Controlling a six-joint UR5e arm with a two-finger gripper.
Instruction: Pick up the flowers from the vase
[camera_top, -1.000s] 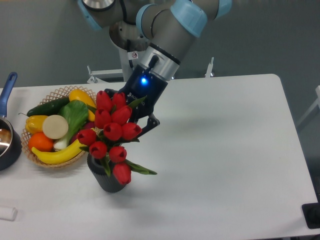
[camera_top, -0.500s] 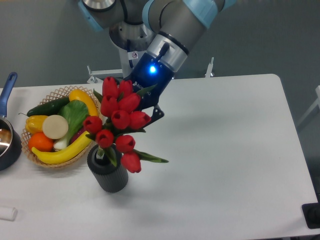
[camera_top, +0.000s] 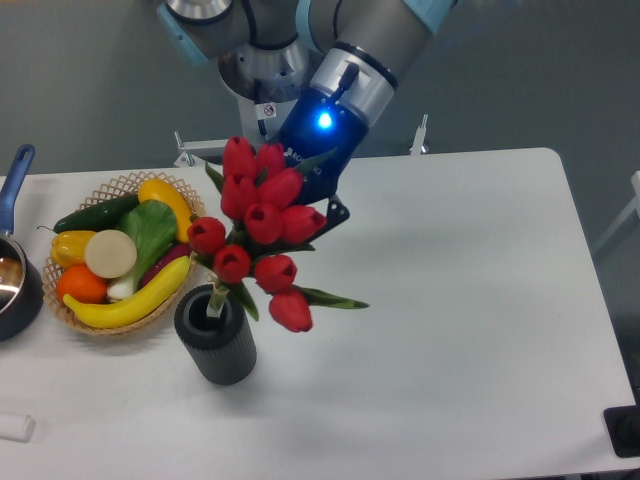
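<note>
The flowers (camera_top: 262, 228), a bunch of red tulip buds with green leaves, hang tilted above the vase. My gripper (camera_top: 300, 215) is shut on the bunch from behind; its fingers are mostly hidden by the buds. The stem end (camera_top: 217, 298) still dips into the round mouth of the vase (camera_top: 216, 338), a dark ribbed cylinder standing upright near the table's front left. The blue-lit gripper body (camera_top: 318, 140) sits above and right of the bunch.
A wicker basket (camera_top: 118, 186) with banana, cucumber, peppers and an orange stands left of the vase. A dark pot with a blue handle (camera_top: 15, 175) is at the left edge. A small white object (camera_top: 14, 427) lies at the front left.
The gripper has risen up and to the right with the flowers. The bunch has come most of the way out of the vase, whose mouth now shows.
</note>
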